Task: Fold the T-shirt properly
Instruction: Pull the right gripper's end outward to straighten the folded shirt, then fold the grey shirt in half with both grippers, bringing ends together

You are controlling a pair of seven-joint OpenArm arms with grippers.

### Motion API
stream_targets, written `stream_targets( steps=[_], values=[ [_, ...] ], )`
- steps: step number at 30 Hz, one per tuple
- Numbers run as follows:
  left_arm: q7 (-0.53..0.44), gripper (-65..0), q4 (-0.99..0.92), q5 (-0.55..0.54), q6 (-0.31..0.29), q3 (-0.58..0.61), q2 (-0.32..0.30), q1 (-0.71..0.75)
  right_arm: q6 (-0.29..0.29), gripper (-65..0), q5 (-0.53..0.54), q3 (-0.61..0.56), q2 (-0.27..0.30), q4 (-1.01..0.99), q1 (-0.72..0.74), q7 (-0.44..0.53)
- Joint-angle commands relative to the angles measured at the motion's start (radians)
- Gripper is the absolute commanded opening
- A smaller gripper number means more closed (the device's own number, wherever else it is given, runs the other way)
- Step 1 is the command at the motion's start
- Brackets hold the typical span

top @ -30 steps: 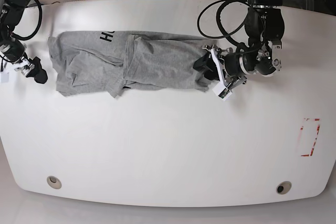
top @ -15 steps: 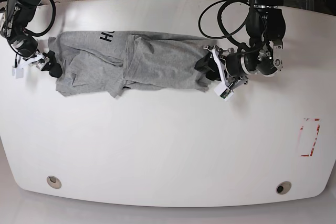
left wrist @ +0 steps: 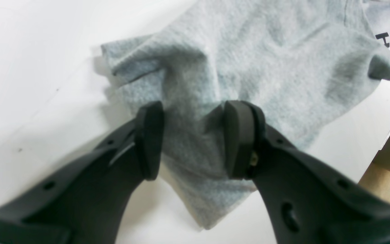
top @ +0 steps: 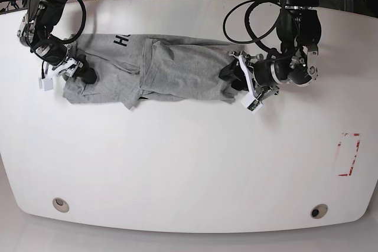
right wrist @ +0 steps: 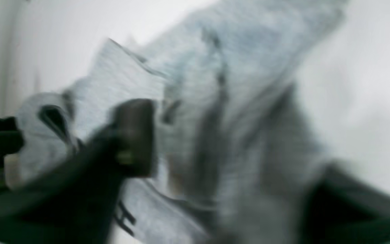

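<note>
The grey T-shirt [top: 177, 69] lies crumpled lengthwise across the far half of the white table, black lettering [top: 121, 41] showing near its left end. My left gripper [top: 229, 76] sits at the shirt's right end. In the left wrist view a bunched ridge of the T-shirt [left wrist: 266, 51] fills the gap of that left gripper [left wrist: 193, 139], and creases run into it. My right gripper [top: 82, 74] is on the shirt's left end. The right wrist view is blurred: the right gripper [right wrist: 229, 162] has its fingers wide apart, with the T-shirt [right wrist: 215, 67] lying between them.
The white table [top: 189, 163] carries a red rectangular marking [top: 348, 154] at the right. Two round holes [top: 61, 205] [top: 319, 211] sit near its front edge. Black cables [top: 248, 22] loop beside the arm at the back right.
My right arm has swung in from the table's left edge onto the shirt's left end, pushing that end slightly rightward. The left arm and its grip have stayed put.
</note>
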Motion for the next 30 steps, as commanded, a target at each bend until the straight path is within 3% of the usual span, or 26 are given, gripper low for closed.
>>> stream_targets(
  steps=[1,3,4,7,13,16,21,26,30],
  values=[
    [-0.019,-38.9,0.015,-0.016,-0.002,0.002,-0.001,-0.016,-0.005,-49.5,0.0,0.003,0.023,0.013,0.002,-0.011],
    [-0.017,-38.9,0.015,-0.016,-0.002,0.002,0.004,-0.016,-0.005,-64.0,0.0,0.004,0.025,0.016,0.001,-0.012],
    [-0.017,-38.9,0.015,-0.016,-0.002,0.002,0.005,-0.016,-0.005,-65.0,0.0,0.006,0.031,0.018,0.001,-0.014],
    [-0.016,-38.9,0.005,-0.016,-0.002,0.004,0.025,-0.014,-0.014,-65.0,-0.002,0.01,0.054,0.067,-0.004,-0.046],
    [-0.014,-38.9,-0.084,-0.019,0.048,0.004,0.065,-0.017,-0.152,-65.0,0.008,0.073,0.041,0.296,-0.058,-0.12],
    [-0.016,-38.9,-0.127,-0.017,0.057,0.004,0.099,-0.019,-0.186,-65.0,0.008,0.096,0.022,0.411,-0.076,-0.173],
    [-0.017,-38.9,-0.169,-0.016,0.057,0.005,0.162,-0.022,-0.188,-65.0,0.009,0.099,0.015,0.564,-0.125,-0.187],
    [-0.019,-38.9,-0.183,-0.016,0.059,0.021,0.222,-0.04,-0.191,-65.0,0.087,0.098,-0.009,0.666,-0.148,-0.189],
    [-0.019,-38.9,-0.184,-0.016,0.059,0.059,0.229,-0.056,-0.191,-65.0,0.129,0.058,-0.012,0.687,-0.151,-0.189]
  ],
)
